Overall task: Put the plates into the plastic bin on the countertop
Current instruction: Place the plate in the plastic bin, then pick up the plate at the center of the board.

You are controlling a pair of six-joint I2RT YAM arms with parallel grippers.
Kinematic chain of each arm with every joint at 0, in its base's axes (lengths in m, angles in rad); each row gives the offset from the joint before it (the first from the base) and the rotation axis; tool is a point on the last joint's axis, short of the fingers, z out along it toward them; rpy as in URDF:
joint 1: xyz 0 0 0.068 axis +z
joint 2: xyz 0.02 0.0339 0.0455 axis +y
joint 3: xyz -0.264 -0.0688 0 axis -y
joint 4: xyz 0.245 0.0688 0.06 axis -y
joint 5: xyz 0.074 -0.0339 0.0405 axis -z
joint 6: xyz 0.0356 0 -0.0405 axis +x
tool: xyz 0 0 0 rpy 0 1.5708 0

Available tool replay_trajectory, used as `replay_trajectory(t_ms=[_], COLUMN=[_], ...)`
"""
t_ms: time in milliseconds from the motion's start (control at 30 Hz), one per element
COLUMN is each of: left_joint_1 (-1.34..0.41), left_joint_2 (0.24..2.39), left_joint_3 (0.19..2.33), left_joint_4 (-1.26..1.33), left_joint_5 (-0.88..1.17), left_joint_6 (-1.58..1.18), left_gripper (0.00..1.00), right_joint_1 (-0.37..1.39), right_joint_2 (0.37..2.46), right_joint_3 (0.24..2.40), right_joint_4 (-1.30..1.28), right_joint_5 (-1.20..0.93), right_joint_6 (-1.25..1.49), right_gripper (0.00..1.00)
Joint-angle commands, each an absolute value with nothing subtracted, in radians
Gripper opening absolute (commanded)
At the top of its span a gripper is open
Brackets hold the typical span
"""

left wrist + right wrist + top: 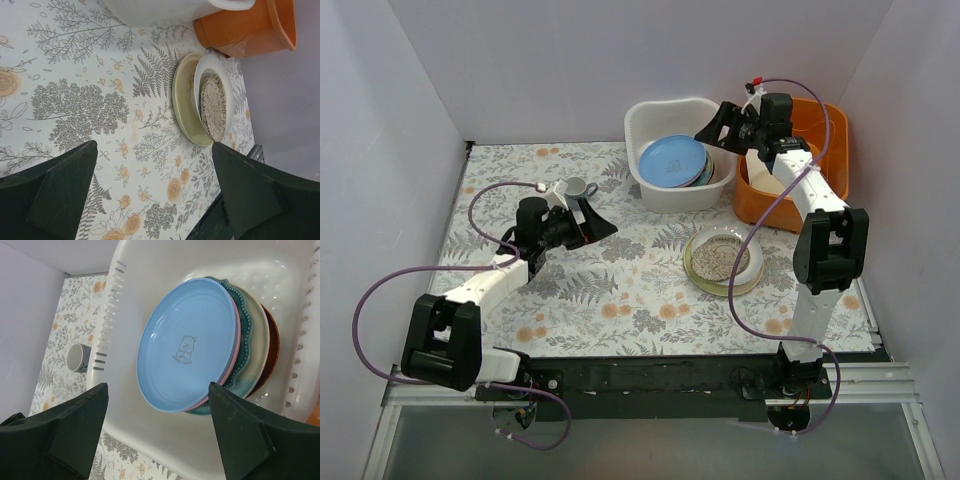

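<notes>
Two grippers, both w/ jaws spread wide and nothing between them. Right gripper (713,127) hangs over the plastic bin (660,108) at its right-hand rim, clear of the plates. In its wrist view the blue plate (187,345), w/ a bear print, fills the gap between the fingers and sits at a tilt in the bin. Under it only edges show: pink plate (236,360), scalloped teal plate (246,315), pearly white plate (261,330), then a sliver of red plate (274,352); anything lower is hidden. Left gripper (588,212) hovers above the desk (620,295) at mid-left, well apart from the bin. Its wrist cam looks toward a stack (723,260) near the right arm: cream-green plate (182,105) at bottom, white plate (201,70) next, speckled beige disc (214,107) on top. Orange tub (825,120) sits just beside the bin, partly behind the right arm; pale item inside, can't tell what. Small cup (576,187) stands just behind the left gripper, partly hidden
</notes>
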State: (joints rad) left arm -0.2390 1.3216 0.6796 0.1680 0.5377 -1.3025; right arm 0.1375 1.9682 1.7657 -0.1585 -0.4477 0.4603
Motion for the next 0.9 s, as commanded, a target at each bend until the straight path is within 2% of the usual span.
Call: replay_trajectory(t_ms=[0, 433, 867], left_joint_1=[-0.287, -0.434, -0.627], left_joint_2=[1.367, 1.549, 1.761], left_joint_3=[0.735, 0.825, 0.965], left_joint_4=[0.201, 0.249, 0.307], left_joint_5=[0.551, 0.538, 0.541], left_joint_6=[-1.301, -1.350, -1.396], left_gripper=[0.98, 0.98, 0.91], right_joint_1=[0.132, 0.133, 0.126], right_joint_2=[1.859, 1.637, 1.453], right_joint_3=[1.703, 1.407, 1.200], right_joint_4=[-0.120, -0.069, -0.091], right_joint_5=[-0.454, -0.472, -0.462], right_joint_6=[0.434, 0.433, 0.405], right_gripper=[0.88, 0.88, 0.88])
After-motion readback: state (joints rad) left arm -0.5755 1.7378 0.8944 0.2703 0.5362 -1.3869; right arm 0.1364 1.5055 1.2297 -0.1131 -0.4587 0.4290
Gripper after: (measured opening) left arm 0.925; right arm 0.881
